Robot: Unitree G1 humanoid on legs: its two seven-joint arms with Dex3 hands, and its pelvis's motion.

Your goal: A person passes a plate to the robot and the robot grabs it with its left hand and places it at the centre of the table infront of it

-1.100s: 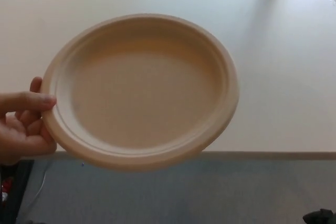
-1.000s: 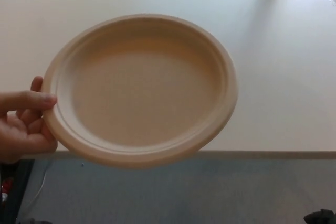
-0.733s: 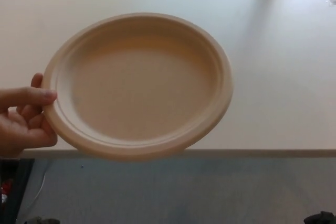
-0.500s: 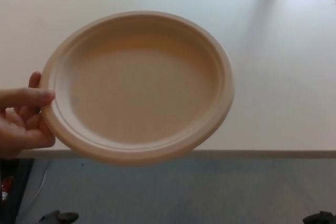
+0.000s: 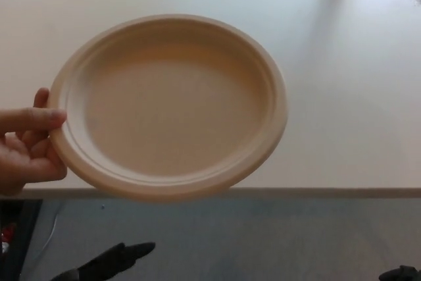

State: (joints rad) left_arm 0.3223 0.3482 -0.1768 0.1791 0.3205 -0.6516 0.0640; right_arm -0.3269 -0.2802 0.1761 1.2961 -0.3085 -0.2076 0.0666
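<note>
A person's hand [image 5: 26, 153] holds a round beige paper plate [image 5: 168, 106] by its left rim, in the air above the near edge of the cream table [image 5: 342, 97]. My left hand [image 5: 108, 262] rises at the bottom left, below the plate and apart from it, open with a black finger stretched toward the right. Only a black sliver of my right hand [image 5: 400, 272] shows in the bottom right corner.
The table's front edge [image 5: 329, 192] runs across the picture, with grey floor [image 5: 263, 241] below it. A black object with a red spot [image 5: 10, 231] sits at the lower left edge.
My left hand has come up into view at the bottom left. The plate has shifted slightly left and up in the person's hand.
</note>
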